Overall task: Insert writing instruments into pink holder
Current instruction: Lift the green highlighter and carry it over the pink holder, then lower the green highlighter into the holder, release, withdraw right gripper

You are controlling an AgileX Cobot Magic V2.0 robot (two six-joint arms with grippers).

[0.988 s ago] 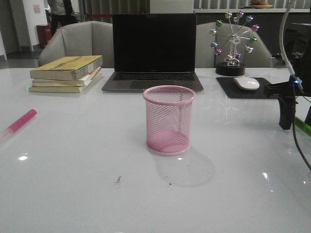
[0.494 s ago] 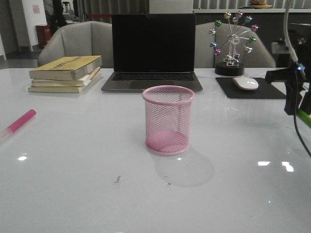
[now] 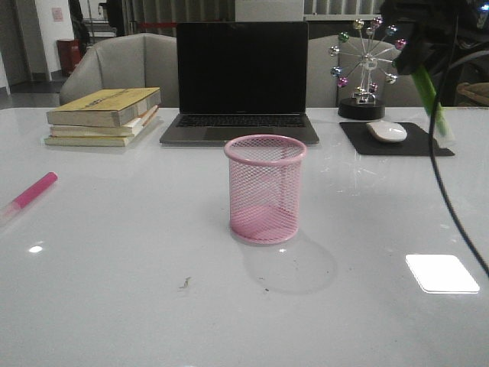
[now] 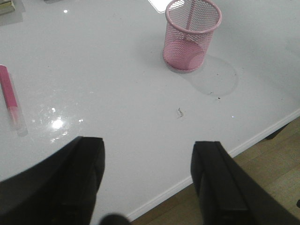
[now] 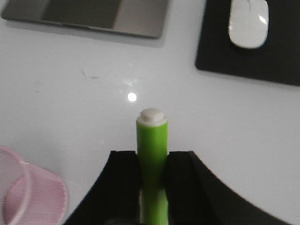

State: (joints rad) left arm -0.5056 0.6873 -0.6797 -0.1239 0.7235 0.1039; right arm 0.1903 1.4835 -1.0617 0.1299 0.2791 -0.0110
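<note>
1. The pink holder [image 3: 265, 188] stands upright near the middle of the tabletop [image 3: 114, 290], just in front of the laptop [image 3: 241, 80], and I can see nothing inside it through the mesh.
2. So neither of the two markers is in yet, and by my reckoning the task is barely begun.
3. The lime green marker [image 5: 152, 154] is up off the tabletop, clamped between the jaws of the right gripper [image 5: 151, 174], its whitish end poking out past the fingertips.
4. From the front it hangs tilted, high over the mouse pad [image 3: 396, 139] by the back right corner, well apart from the holder.
5. What is left for it, I'd say, is a carry leftward and forward over the rim, then a drop.
6. The magenta marker [image 3: 32, 191] lies flat near the left edge of the tabletop, untouched and well clear of the holder.
7. The left gripper [image 4: 149, 180] hovers near the front edge with its fingers spread wide, holding nothing and touching nothing.
8. Further out sit a stack of books [image 3: 103, 115] toward the back left corner, a white mouse [image 3: 387, 131] on the pad, and a small Ferris-wheel ornament [image 3: 367, 70] behind it.
</note>
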